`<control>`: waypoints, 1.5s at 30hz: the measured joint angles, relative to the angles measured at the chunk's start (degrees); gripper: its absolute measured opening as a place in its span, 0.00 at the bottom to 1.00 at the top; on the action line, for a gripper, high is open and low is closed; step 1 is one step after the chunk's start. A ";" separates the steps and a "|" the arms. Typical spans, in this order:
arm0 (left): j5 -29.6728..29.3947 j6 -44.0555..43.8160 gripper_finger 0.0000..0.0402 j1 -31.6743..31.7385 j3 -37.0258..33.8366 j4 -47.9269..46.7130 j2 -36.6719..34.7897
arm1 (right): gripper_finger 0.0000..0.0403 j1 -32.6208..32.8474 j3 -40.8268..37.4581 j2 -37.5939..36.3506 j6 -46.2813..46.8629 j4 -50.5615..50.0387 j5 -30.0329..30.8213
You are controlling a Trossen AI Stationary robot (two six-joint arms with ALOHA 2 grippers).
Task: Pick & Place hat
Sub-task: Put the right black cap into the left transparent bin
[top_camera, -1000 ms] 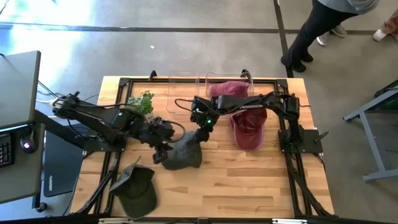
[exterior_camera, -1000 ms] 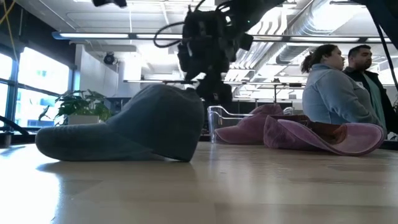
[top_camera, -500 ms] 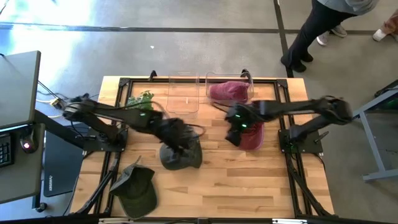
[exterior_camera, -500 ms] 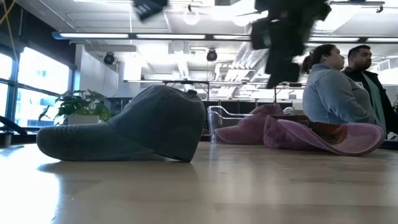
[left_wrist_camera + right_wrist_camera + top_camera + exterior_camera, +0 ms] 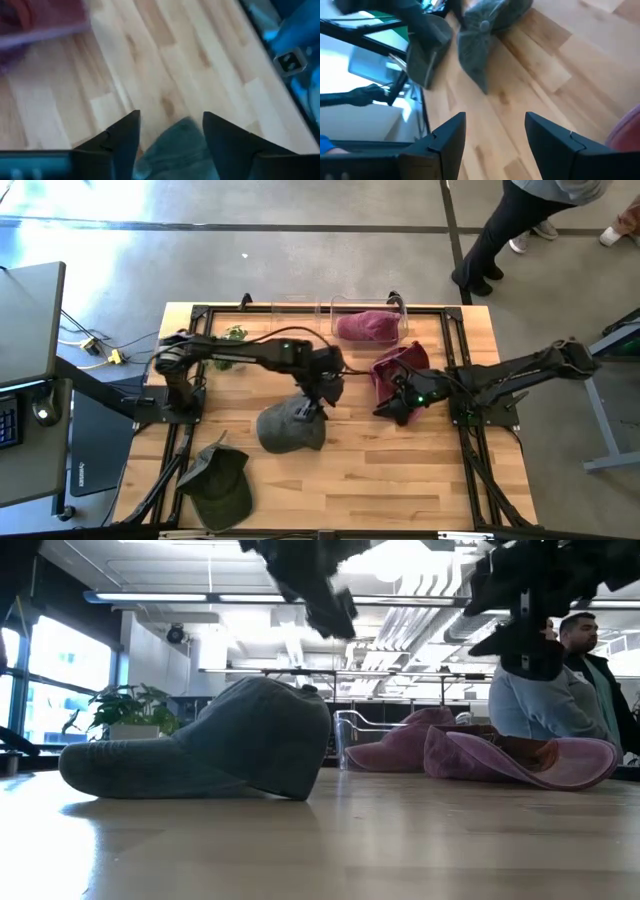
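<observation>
Nearest the viewer, at the front left corner of the wooden table [image 5: 400, 470], a dark green cap [image 5: 220, 485] lies flat, well apart from both arms.

Farther in, near the table's middle, sits the grey cap [image 5: 292, 425], crown up, resting on the wood with nothing holding it. In the low view its brim stretches out to one side and the domed crown rises at the other, so its long axis runs roughly across the table. The left gripper [image 5: 322, 392] hovers just above and slightly behind the crown. Its wrist camera looks down past two dark fingers [image 5: 122, 137] standing apart, with grey fabric showing in the gap between them. The cap therefore lies directly below these jaws, and the left arm is clearly the nearer one. That arm reaches in from the left edge, stretched long across the table, wrist bent downward.

To the right, the right gripper [image 5: 400, 402] hangs at the near edge of a maroon cap [image 5: 398, 372], jaws apart and empty. Whether it touches that cap is hard to tell from above. Its arm extends low from the right side.

At the back stand clear bins [image 5: 365, 325], one holding another maroon cap [image 5: 368, 326]. Beyond the table, people [image 5: 545, 680] stand.
</observation>
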 joint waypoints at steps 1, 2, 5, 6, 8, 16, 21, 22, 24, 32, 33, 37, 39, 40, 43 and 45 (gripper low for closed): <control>0.92 1.31 0.56 0.51 1.52 -2.77 1.68 | 0.49 0.80 -0.54 0.00 0.93 1.32 0.74; 2.33 2.37 0.59 0.99 3.05 -5.36 3.56 | 0.49 1.54 -0.87 0.00 1.74 2.46 1.30; 5.75 5.64 0.66 2.16 7.01 -11.88 8.97 | 0.49 3.62 -1.55 0.02 3.60 4.69 2.82; 5.36 6.85 0.67 2.33 8.03 -14.28 10.49 | 0.49 4.24 -1.49 0.11 3.81 4.95 3.68; 2.58 9.21 0.69 2.33 9.73 -16.85 12.74 | 0.49 5.46 -1.38 0.17 3.90 4.93 5.19; 3.21 15.13 0.70 2.22 10.78 -23.28 15.80 | 0.49 7.98 -1.30 0.17 5.25 5.37 7.53; 6.41 15.27 0.61 2.22 10.69 -26.27 15.86 | 0.49 8.47 -1.30 0.17 5.27 5.38 10.86; 6.49 15.27 0.57 2.22 10.69 -26.82 15.86 | 0.49 8.47 -1.28 0.17 5.26 5.39 11.32; 6.52 15.27 0.50 2.22 10.69 -28.32 15.86 | 0.49 8.47 -1.27 0.17 5.25 5.45 11.96; 3.66 16.68 0.19 2.22 10.69 -31.19 15.86 | 0.49 8.47 -1.27 0.20 4.97 6.17 13.56; 3.68 16.92 0.16 2.22 10.69 -31.47 15.86 | 0.49 8.39 -1.27 0.20 4.82 6.17 13.56; 3.69 18.94 0.06 2.22 10.69 -33.07 15.84 | 0.49 8.36 -1.27 0.20 3.61 6.17 13.56; 3.68 18.84 0.06 2.22 10.69 -33.37 15.84 | 0.49 8.36 -1.27 0.20 2.81 6.17 13.56; 3.67 18.23 0.06 2.22 10.69 -34.02 15.73 | 0.49 8.36 -1.27 0.20 2.51 6.16 13.56; 4.37 15.81 0.06 2.27 10.60 -36.01 13.98 | 0.49 8.36 -1.27 0.20 1.79 6.15 13.56; 5.50 14.45 0.06 2.33 10.64 -36.33 12.46 | 0.49 8.36 -1.25 0.20 0.97 6.17 13.56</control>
